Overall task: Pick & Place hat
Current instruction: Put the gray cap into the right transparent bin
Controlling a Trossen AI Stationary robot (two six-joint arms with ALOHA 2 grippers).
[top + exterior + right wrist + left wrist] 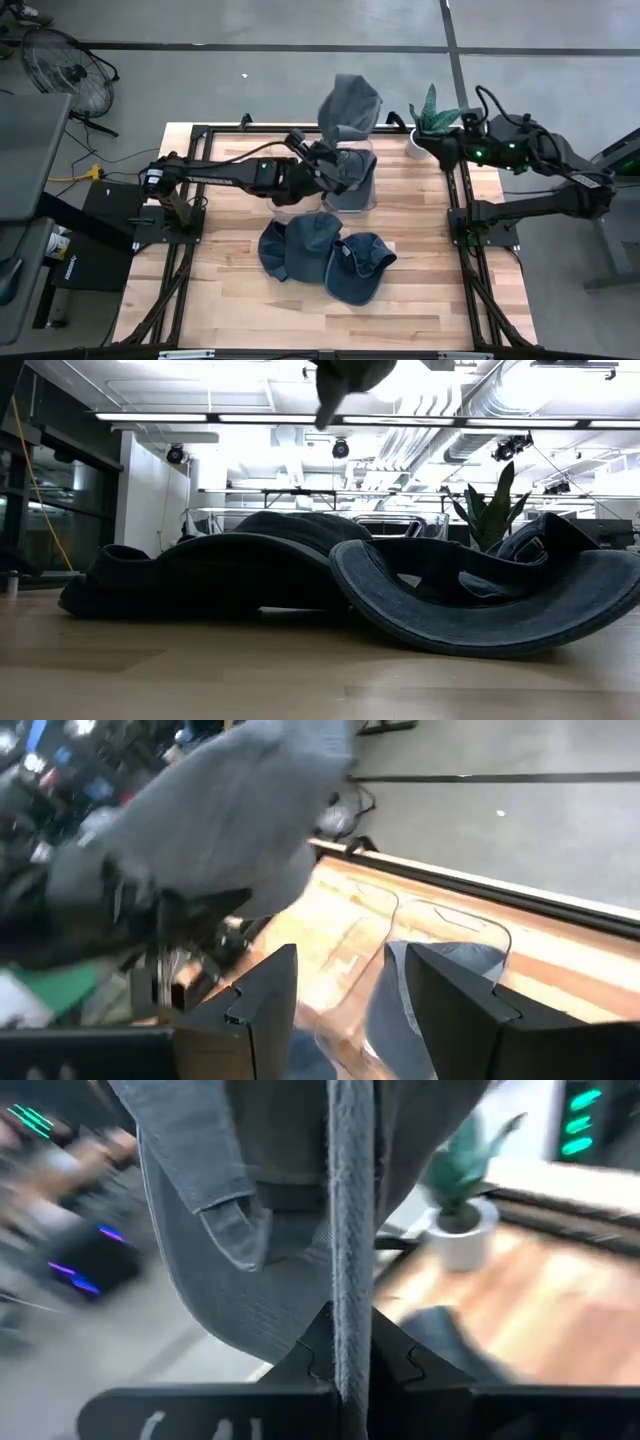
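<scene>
Left gripper (335,165) fingers clamp one grey hat (350,108), long axis toward frame top; two blue hats (325,255) on tabletop (420,250); right gripper (445,148) fingers apart.

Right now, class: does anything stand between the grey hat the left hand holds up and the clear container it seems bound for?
Nothing visible does. The left hand grips the grey hat in the air above the clear container, which already holds grey fabric. The dark hats lie nearer the table's front, and the right hand waits open beside the plant.
</scene>
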